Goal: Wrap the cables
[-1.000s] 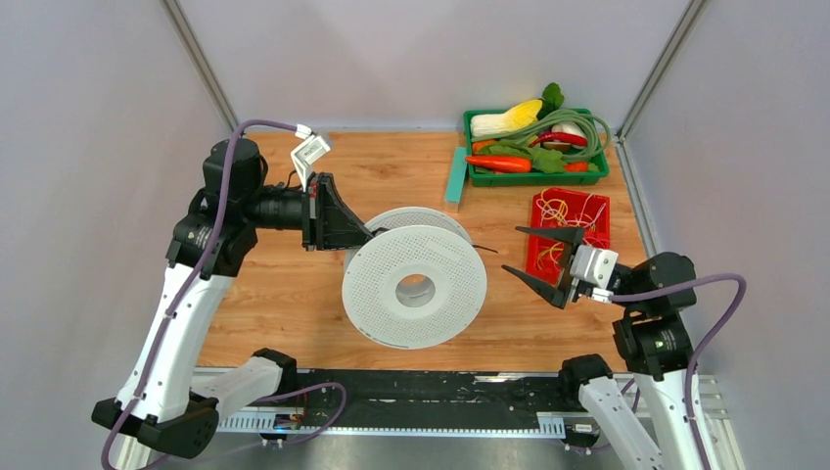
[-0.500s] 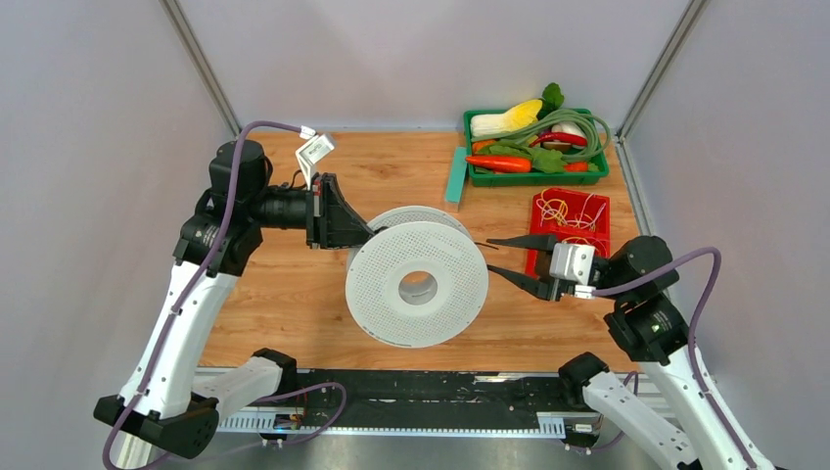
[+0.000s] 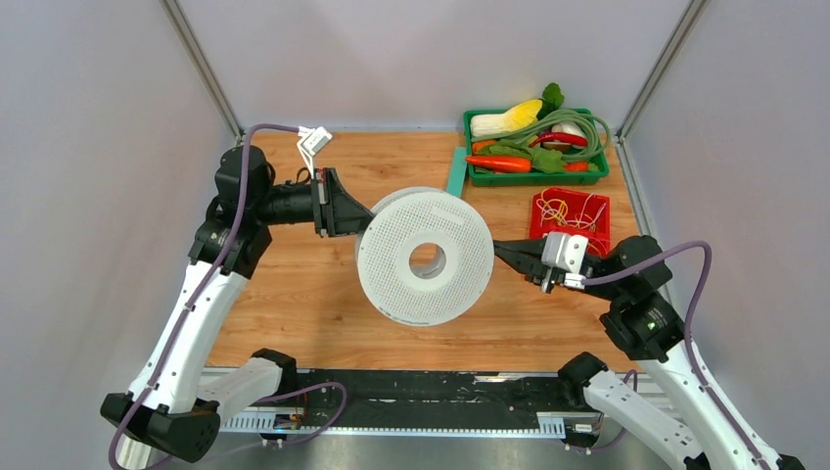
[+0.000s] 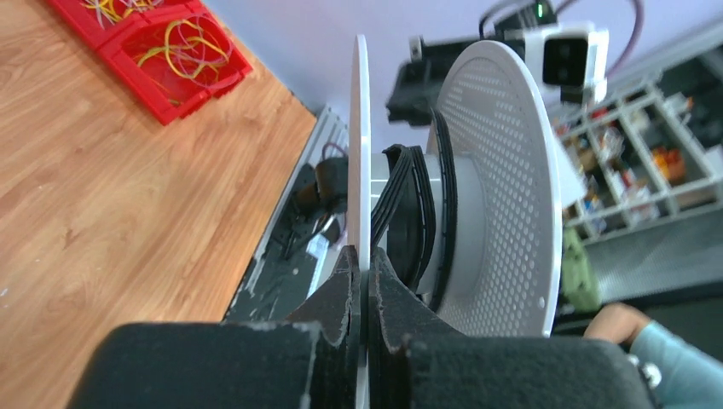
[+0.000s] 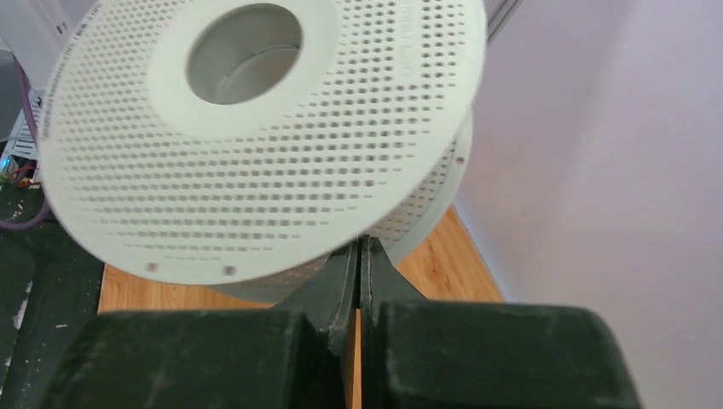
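Observation:
A white perforated spool point(image 3: 411, 294) hangs tilted above the table's middle. My left gripper point(image 3: 364, 221) is shut on the rim of its thin flange, which runs between the jaws in the left wrist view point(image 4: 364, 256). The black cable point(image 4: 401, 192) lies in several turns round the hub between the two flanges point(image 4: 503, 170). My right gripper point(image 3: 497, 249) is shut at the spool's right edge. In the right wrist view its tips point(image 5: 360, 245) meet just under the spool point(image 5: 256, 170). No cable shows between them, so I cannot tell whether its end is pinched.
A green tray point(image 3: 536, 178) of toy vegetables and a green hose sits at the back right. A red tray point(image 3: 599, 211) of rubber bands lies in front of it, right behind my right gripper. A teal block point(image 3: 456, 174) stands left of the green tray. A black rail point(image 3: 421, 387) runs along the near edge.
My right gripper moved left to the spool's right edge and went from open to shut. The left arm carried the spool a little toward the back, tilting it.

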Motion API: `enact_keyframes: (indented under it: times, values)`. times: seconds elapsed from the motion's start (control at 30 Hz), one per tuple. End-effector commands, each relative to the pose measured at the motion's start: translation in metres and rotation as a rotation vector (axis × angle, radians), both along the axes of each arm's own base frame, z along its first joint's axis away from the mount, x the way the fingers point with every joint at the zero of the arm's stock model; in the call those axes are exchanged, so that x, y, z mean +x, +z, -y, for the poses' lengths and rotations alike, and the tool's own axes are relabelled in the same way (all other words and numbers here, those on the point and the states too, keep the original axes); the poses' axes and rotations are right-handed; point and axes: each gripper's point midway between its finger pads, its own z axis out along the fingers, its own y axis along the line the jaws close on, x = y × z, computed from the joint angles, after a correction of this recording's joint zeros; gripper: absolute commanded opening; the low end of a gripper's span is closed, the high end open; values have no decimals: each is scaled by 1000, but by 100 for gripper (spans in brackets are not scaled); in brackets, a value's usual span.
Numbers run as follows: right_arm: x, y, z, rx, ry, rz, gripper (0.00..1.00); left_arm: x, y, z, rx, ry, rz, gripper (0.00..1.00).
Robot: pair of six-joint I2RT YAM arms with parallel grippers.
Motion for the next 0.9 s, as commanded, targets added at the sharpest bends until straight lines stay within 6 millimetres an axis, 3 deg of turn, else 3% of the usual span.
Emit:
enact_keyframes:
  times: [0.0,0.17,0.33,0.47,0.57,0.73,0.87]
  values:
    - [4,6,-1,74,-25,-74,0,31,44,-4,-167,136,-10,0]
    - [19,10,-8,126,-51,-190,0,71,48,-17,-248,250,-114,0]
    - [56,25,-27,252,-98,-385,0,116,40,-32,-301,409,-228,0]
    - [96,40,-50,353,-131,-535,0,150,15,-46,-309,563,-315,0]
    - [131,38,-69,404,-174,-629,0,174,-8,-55,-285,648,-315,0]
    - [186,6,-97,416,-286,-680,0,225,-59,-76,-241,779,-411,0]
    - [242,-23,-117,396,-403,-688,0,267,-78,-81,-262,782,-413,0]
